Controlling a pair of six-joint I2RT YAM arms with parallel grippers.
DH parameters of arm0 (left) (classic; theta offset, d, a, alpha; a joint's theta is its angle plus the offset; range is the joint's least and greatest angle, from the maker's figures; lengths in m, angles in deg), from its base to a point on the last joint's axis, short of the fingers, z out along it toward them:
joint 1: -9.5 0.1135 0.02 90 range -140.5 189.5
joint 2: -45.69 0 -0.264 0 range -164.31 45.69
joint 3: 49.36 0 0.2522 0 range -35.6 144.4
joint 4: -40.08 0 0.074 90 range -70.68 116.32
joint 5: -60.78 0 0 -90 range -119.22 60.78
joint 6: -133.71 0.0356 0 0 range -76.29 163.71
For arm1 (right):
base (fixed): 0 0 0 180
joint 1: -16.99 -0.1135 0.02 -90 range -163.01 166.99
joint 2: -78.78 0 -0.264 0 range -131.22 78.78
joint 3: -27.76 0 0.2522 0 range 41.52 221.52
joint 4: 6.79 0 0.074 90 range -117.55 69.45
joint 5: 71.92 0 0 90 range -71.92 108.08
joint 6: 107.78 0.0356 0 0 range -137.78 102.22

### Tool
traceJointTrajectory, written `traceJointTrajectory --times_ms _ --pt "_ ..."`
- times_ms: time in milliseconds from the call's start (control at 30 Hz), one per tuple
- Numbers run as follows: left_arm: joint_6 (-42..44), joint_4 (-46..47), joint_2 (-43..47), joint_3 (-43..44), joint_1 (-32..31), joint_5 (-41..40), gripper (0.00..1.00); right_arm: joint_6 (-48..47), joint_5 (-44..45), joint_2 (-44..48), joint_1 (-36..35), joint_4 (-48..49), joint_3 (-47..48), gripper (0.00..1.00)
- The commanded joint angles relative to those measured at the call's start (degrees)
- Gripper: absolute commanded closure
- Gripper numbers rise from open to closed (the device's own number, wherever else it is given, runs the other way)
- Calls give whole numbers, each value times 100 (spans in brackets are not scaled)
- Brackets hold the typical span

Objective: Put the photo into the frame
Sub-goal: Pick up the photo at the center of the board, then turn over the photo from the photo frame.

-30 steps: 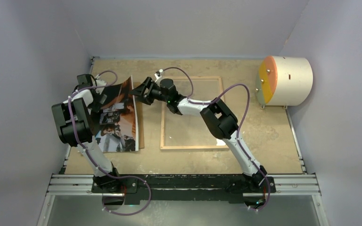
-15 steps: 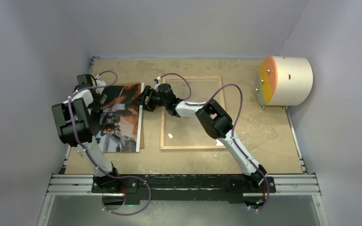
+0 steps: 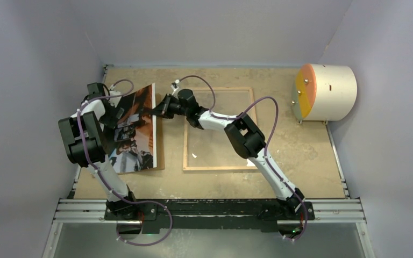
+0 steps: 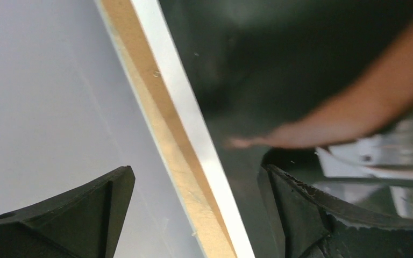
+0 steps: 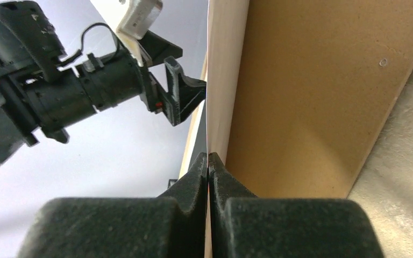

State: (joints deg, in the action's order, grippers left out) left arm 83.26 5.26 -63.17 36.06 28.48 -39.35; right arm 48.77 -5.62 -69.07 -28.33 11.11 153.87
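Right gripper [image 3: 157, 110] closed onto tilted photo [image 3: 134, 126] edge

The photo [image 3: 140, 140] tilts over the board [image 3: 160, 153], left of the frame [image 3: 220, 168].

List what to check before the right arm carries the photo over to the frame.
1. Right gripper jaws shut on the photo at its edge: ok.
2. Left gripper clear of the photo: not ok; its open jaws straddle an edge.
3. Backing board lying flat, not lifted with the photo: ok.
4. Frame lying flat, glass pane up: ok.
5. Grip deep enough to hold through the carry: cannot tell.
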Motion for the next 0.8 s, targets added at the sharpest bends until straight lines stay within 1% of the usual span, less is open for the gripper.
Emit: traceJointTrajectory --times_ms 0,33,167,267,333,433,500,567,600,633,667,700,733,767 --pt "-363 -1268 3 452 -36 640 3 -420 -200 285 36 -276 241 100" --pt "-436 -1421 72 727 -35 669 1 -494 -215 390 73 -304 238 100" --pt "-620 -2155 268 1636 8 1035 0 -776 -398 1029 338 -400 32 100" --pt "-716 -2355 435 1902 9 1250 0 -1270 -501 1795 611 -765 -379 100" --pt "-741 -2385 541 1896 9 1366 0 -1755 -441 2428 836 -1182 -713 100" --pt "-781 -2392 622 1787 6 1449 0 -2635 -183 3613 1187 -1905 -1103 100" --pt "-774 -2402 648 1707 2 1485 0 -3280 -106 4255 1436 -2676 -1146 100" --pt "-750 -2394 699 1612 7 1536 0 -3841 -176 4769 1720 -3670 -1001 100" --pt "-765 -2349 726 1559 1 1563 0 -3987 -334 4991 1936 -4139 -936 100" --pt "-771 -2316 755 1521 4 1592 0 -3992 -726 5263 2204 -4527 -967 100" --pt "-781 -2307 781 1496 5 1642 0 -3803 -1152 5601 2569 -4646 -1195 100" --pt "-789 -2300 793 1480 3 1703 0 -3482 -1497 6005 2918 -4444 -1547 100" --pt "-812 -2298 810 1467 -6 1750 1 -3416 -1613 6427 3217 -4402 -1894 100" --pt "-819 -2297 821 1463 -16 1804 1 -3573 -1454 6822 3455 -4699 -1969 100"
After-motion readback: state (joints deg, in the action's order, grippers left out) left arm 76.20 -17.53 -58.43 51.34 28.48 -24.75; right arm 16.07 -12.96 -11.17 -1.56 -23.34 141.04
